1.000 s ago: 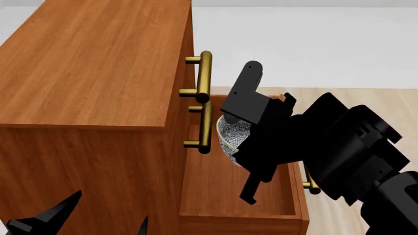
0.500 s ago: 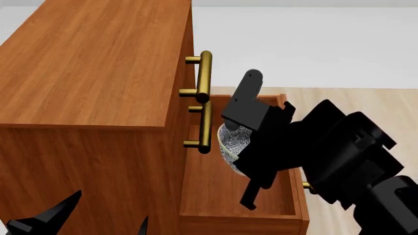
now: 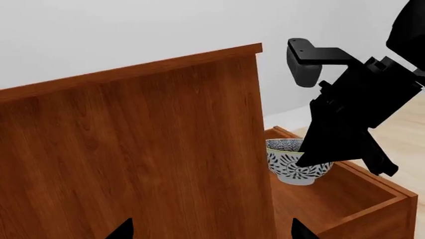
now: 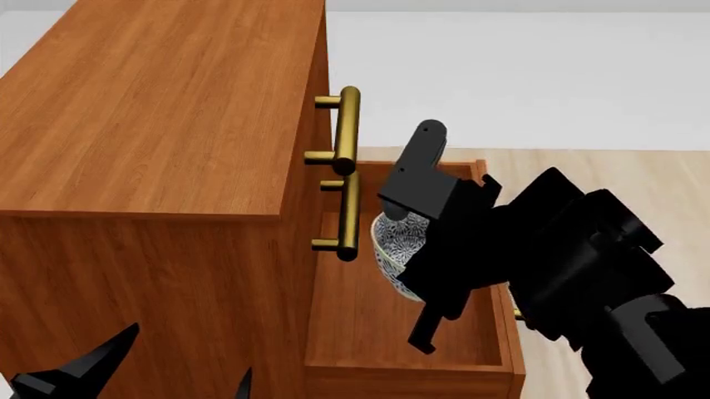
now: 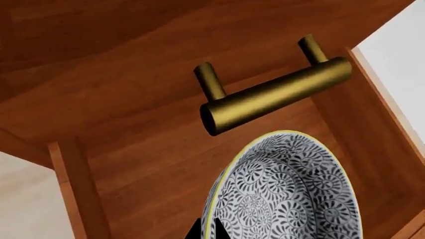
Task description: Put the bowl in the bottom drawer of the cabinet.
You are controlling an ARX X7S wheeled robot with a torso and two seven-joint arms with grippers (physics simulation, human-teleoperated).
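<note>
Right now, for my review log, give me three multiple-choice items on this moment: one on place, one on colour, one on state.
1. Where is the bowl?
A. on the cabinet's top
B. inside the bottom drawer
C. on the floor

2. What colour are the drawer handles?
A. brass
B. black
C. white

3. How is the bottom drawer?
A. shut
B. removed
C. pulled open

Answers:
1 B, the left wrist view shows the bowl within the drawer's walls, the right gripper at its rim.
2 A, both bars shine golden.
3 C, its box juts out from the cabinet.
</note>
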